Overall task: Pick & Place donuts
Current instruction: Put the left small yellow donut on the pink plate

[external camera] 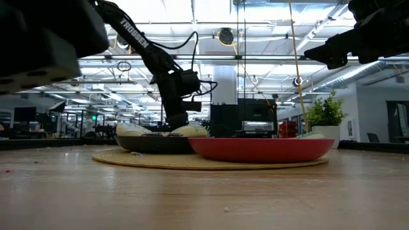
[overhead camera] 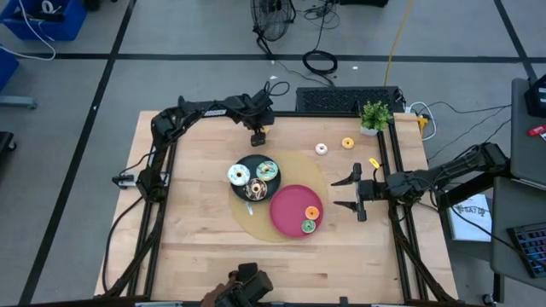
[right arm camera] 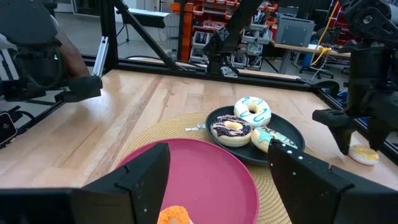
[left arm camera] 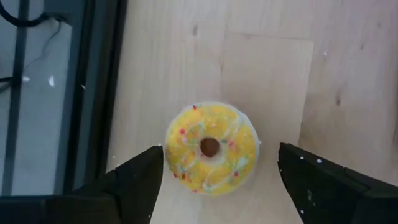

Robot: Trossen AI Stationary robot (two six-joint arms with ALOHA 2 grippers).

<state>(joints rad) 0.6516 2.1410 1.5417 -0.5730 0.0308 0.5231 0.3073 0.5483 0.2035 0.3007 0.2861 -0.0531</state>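
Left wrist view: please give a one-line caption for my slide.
The open left gripper hovers over a yellow sprinkled donut lying on the wooden table.

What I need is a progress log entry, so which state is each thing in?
left hand: open, fingers either side of the yellow donut, not closed on it
yellow donut: flat on the table
right hand: open, empty, beside the red plate
black plate: holds three donuts
red plate: holds two donuts
pink donut: loose on the table
orange donut: loose on the table
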